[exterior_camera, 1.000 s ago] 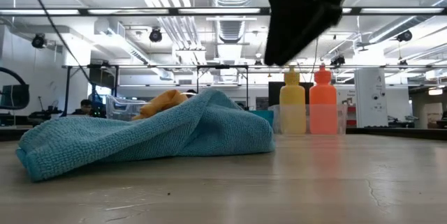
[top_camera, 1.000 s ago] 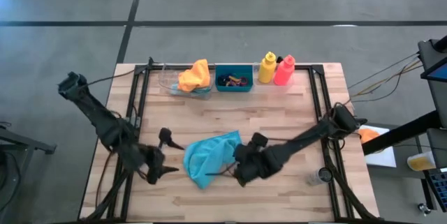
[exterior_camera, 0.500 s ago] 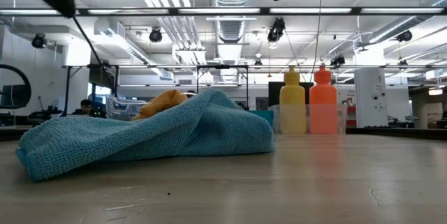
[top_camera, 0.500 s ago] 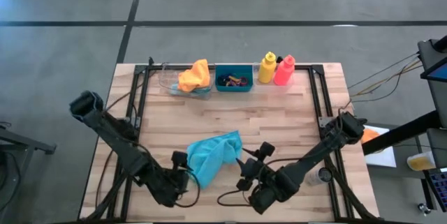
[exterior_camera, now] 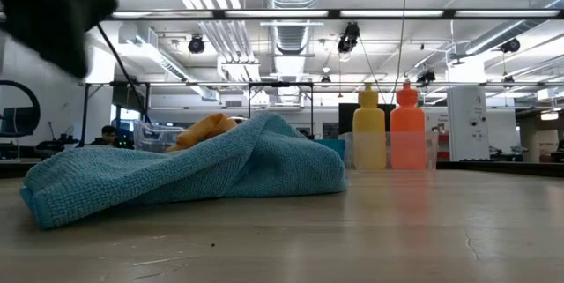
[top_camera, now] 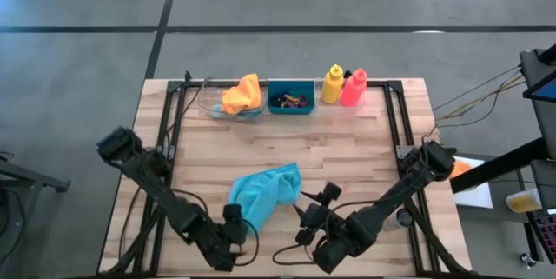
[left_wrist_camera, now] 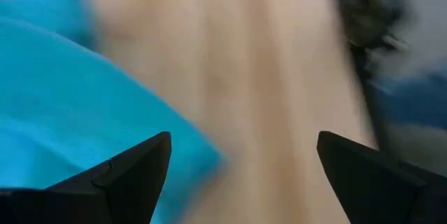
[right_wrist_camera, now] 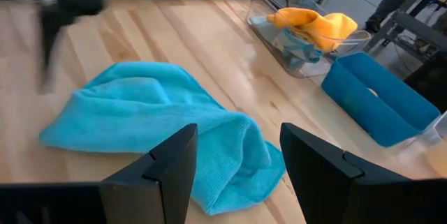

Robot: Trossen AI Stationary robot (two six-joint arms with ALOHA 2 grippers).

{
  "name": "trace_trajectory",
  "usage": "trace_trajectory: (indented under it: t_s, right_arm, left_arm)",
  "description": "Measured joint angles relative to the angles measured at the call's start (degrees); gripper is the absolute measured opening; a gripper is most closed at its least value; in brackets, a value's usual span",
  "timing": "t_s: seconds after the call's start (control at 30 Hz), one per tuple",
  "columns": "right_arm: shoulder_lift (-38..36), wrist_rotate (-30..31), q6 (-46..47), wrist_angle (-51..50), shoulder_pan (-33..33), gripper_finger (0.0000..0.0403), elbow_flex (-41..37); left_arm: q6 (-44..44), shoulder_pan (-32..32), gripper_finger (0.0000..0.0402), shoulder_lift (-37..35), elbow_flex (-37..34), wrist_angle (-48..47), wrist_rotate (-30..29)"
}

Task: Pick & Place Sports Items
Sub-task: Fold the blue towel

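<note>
A teal cloth (top_camera: 265,194) lies in a rumpled heap on the wooden table (top_camera: 347,144), near its middle. My left gripper (top_camera: 236,221) hangs open over the cloth's near left corner (left_wrist_camera: 84,112), one finger on either side, touching nothing. My right gripper (top_camera: 311,211) stands open just right of the cloth (right_wrist_camera: 160,126), pointing at it. At the far edge stand a yellow bottle (top_camera: 333,83) and a pink-red bottle (top_camera: 354,88). An orange cloth (top_camera: 241,95) lies in a clear tray. Small rings sit in the teal bin (top_camera: 291,98).
The clear tray (right_wrist_camera: 293,39) and the teal bin (right_wrist_camera: 380,98) stand side by side along the far edge, left of the bottles. Black frame rails (top_camera: 174,131) run down both sides of the table. Bare wood lies between the cloth and the far row.
My left gripper has come down and moved toward the table's right and near edge, up to the teal cloth's near left corner, rolling as it went. My right gripper has drawn back a little from the cloth, risen and turned. The cloth has stayed put.
</note>
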Motion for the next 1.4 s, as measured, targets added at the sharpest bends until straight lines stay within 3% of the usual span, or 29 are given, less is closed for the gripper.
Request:
trace_trajectory:
  t_s: [0.1, 0.17, 0.6, 1.13, 1.4]
  right_arm:
    - [0.0, -0.1, -0.04, 0.39, 0.82, 0.0205, 0.0]
    - [0.0, -0.23, -0.14, 0.6, 1.45, 0.0205, 0.0]
    - [0.0, -0.24, -1.26, 0.62, 4.73, 0.0205, -0.23]
    - [0.0, -0.24, -1.26, 0.62, 7.18, 0.0205, -1.12]
    - [0.0, -0.24, -1.09, 0.86, 7.44, 0.0205, -1.62]
  left_arm:
    - [1.43, 0.07, 0.0365, 1.35, -0.45, 0.69, -10.0]
    - [1.36, 0.15, 0.0365, 2.36, -0.75, 1.57, -13.44]
    - [0.94, 0.04, 0.0365, 9.39, -0.77, 12.16, -13.36]
    - [4.1, -3.51, 0.0365, 9.63, 0.1, 7.13, -16.36]
    - [3.98, -3.54, 0.0365, 9.71, -3.44, 6.59, -16.52]
